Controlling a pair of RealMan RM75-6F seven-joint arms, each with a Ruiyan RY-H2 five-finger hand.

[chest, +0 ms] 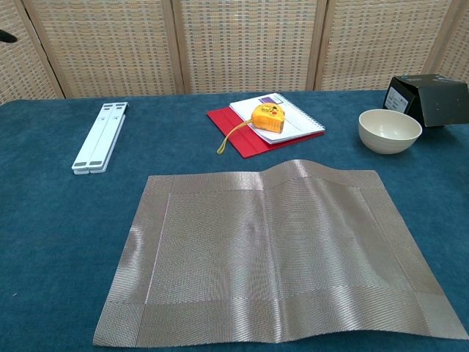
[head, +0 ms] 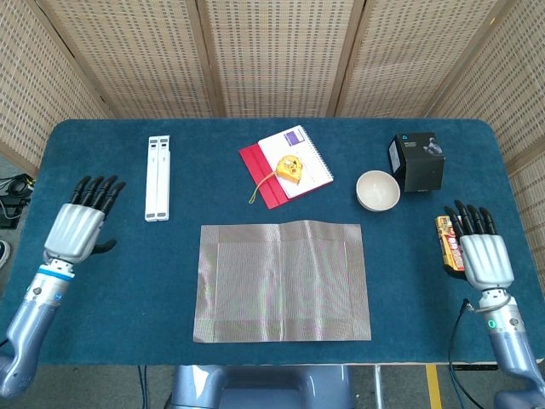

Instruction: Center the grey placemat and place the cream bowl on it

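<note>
The grey placemat (head: 283,280) lies flat near the table's front middle, slightly rippled along its far edge (chest: 282,249). The cream bowl (head: 377,190) (chest: 389,130) stands empty beyond the mat's far right corner, beside a black box. My left hand (head: 79,226) hovers over the table's left side, fingers straight and apart, holding nothing, well clear of the mat. My right hand (head: 479,256) is at the right edge, fingers extended and empty, over a yellow snack packet. Only a left fingertip shows in the chest view.
A black box (head: 416,161) stands right of the bowl. A yellow packet (head: 449,244) lies under my right hand. A red folder and notebook with a yellow tape measure (head: 289,168) sit behind the mat. A white folded stand (head: 157,176) lies at back left.
</note>
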